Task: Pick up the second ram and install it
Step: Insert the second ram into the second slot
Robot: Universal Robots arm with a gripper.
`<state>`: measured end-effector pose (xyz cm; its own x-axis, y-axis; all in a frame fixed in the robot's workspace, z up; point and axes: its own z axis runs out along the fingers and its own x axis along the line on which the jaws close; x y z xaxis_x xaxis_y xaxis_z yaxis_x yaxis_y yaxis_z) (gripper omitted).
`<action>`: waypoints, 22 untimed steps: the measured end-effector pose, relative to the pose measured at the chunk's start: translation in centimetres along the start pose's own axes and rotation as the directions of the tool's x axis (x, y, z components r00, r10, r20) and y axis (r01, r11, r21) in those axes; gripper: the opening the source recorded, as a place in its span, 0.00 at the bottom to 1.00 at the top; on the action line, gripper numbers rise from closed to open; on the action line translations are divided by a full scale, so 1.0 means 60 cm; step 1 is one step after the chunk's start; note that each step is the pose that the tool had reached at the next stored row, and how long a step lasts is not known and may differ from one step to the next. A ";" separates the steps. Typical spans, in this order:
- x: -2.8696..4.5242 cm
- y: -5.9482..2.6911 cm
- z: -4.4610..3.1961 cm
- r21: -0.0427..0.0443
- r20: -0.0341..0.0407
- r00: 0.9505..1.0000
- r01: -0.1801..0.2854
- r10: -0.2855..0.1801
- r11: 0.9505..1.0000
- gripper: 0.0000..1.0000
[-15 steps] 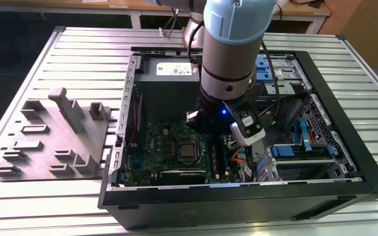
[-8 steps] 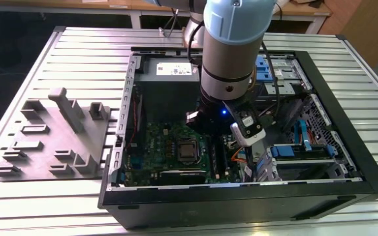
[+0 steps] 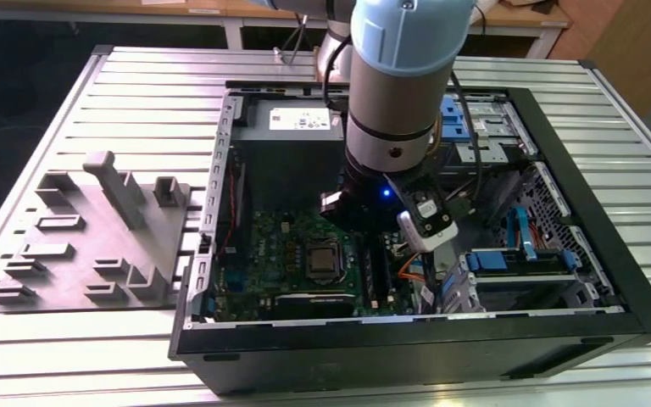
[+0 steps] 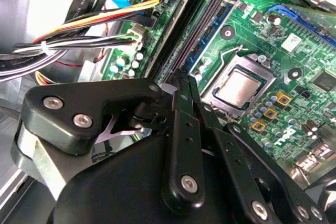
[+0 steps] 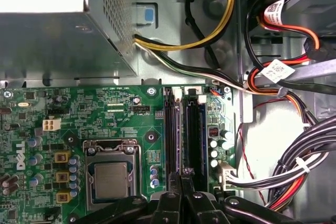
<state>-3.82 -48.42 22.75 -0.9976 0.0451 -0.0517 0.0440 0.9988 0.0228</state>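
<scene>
1. Black linked arms of the end effector [image 4: 185, 77] [image 5: 185, 174] sit closest to both wrist cameras. Its fingers are drawn together, tips down over the memory slots.
2. Worktop [image 3: 77, 356]: ribbed metal slats, carrying everything listed below.
3. Computer case [image 3: 416, 352]: black, side panel off, lying open-side up in the middle of the worktop.
4. Robot arm [image 3: 399, 85]: pale blue and silver, reaching straight down into the case, wrist low over the board.
5. Grey tray [image 3: 77, 254]: moulded plastic with upright blocks, on the worktop just beside the case on the exterior view's left.
6. Motherboard [image 3: 269, 246] [image 5: 105, 108] [image 4: 294, 61]: green, flat on the case floor.
7. Cable bundle [image 5: 310, 156] [image 4: 79, 40]: black, white, orange and red leads, running alongside the board's edge near the slots.
8. Processor [image 3: 322, 259] [image 5: 111, 177] [image 4: 241, 87]: silver-capped, in its socket, near the slots but apart from them.
9. Second ram [image 5: 174, 135] [image 4: 189, 24]: thin dark stick on edge along a slot of the motherboard, running away from the fingertips. The fingers do not pinch it; I cannot tell whether it is fully seated.
</scene>
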 end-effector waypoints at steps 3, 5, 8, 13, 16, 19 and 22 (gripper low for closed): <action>0.000 0.000 -0.001 0.000 0.000 1.000 0.000 0.000 1.000 0.11; -0.001 0.000 -0.001 0.000 0.000 1.000 0.000 0.000 1.000 0.11; -0.004 0.000 -0.001 0.000 0.000 1.000 0.001 -0.001 1.000 0.11; -0.005 0.000 -0.004 0.000 0.000 1.000 0.001 -0.001 1.000 0.11; -0.005 0.000 -0.009 0.000 0.000 1.000 0.001 -0.001 1.000 0.11; -0.005 0.000 -0.009 0.000 0.000 1.000 0.001 -0.001 1.000 0.11; -0.005 -0.002 -0.008 0.000 0.000 1.000 0.002 -0.002 1.000 0.11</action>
<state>-3.56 -48.56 23.27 -0.9977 0.0428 -0.0516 0.0417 0.9989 0.0227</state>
